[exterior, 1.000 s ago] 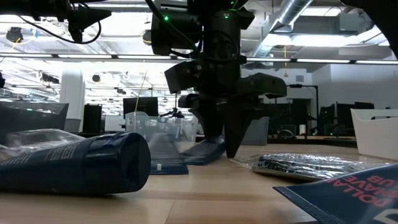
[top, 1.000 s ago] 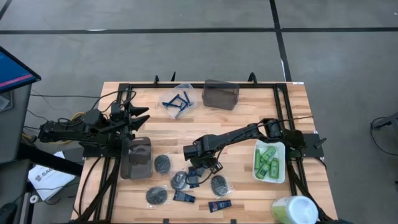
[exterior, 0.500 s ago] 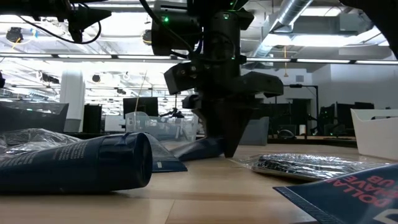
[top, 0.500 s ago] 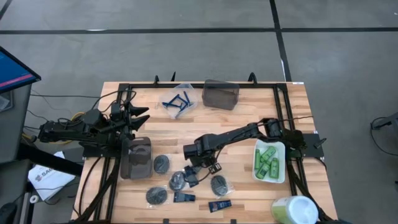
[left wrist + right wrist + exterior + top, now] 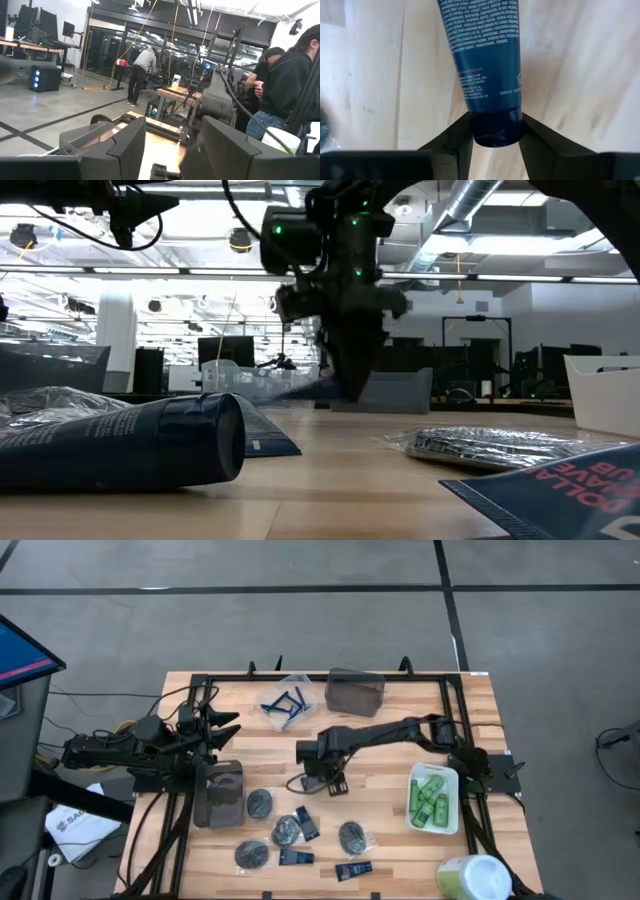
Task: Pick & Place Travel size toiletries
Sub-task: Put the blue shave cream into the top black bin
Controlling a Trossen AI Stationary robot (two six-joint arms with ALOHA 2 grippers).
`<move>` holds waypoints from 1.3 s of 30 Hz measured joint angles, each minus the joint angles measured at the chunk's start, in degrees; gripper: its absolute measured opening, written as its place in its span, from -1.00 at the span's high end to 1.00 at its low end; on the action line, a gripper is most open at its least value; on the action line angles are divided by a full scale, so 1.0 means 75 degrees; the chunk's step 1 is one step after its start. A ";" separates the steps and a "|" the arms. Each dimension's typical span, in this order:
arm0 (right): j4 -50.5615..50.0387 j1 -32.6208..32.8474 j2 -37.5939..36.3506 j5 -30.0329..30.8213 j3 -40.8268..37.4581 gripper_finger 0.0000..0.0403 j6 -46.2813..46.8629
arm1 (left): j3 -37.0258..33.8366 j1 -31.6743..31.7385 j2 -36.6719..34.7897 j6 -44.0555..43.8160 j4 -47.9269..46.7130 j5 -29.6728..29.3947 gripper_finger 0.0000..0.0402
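One wide strip of bare bench (image 5: 380, 765) runs between the right claw (image 5: 322, 778) and the grey bin (image 5: 355, 693) and clear bin (image 5: 288, 702) at the far edge, so a carry there looks unobstructed. That claw, mid-bench, is clamped on the cap end of a navy tube (image 5: 482, 55), lifted off the wood. Keep it high over the wrapped discs (image 5: 262, 803) nearby. At the bench's left edge the left claw (image 5: 167, 150) waits with fingers parted, holding nothing.
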 joint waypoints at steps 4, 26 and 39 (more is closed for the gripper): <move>-0.0075 -0.0501 -0.0464 -0.0029 -0.0015 0.39 0.0012 | 0.0000 -0.0001 0.0000 0.0000 0.0003 0.0000 0.05; -0.0082 -0.4360 -0.2147 0.0458 0.0023 0.34 0.0356 | -0.0003 0.0000 0.0000 -0.0003 0.0047 -0.0003 0.05; -0.0349 -0.4719 -0.1076 0.0366 -0.0013 0.29 0.0328 | -0.0003 0.0001 0.0000 -0.0023 0.0057 -0.0006 0.05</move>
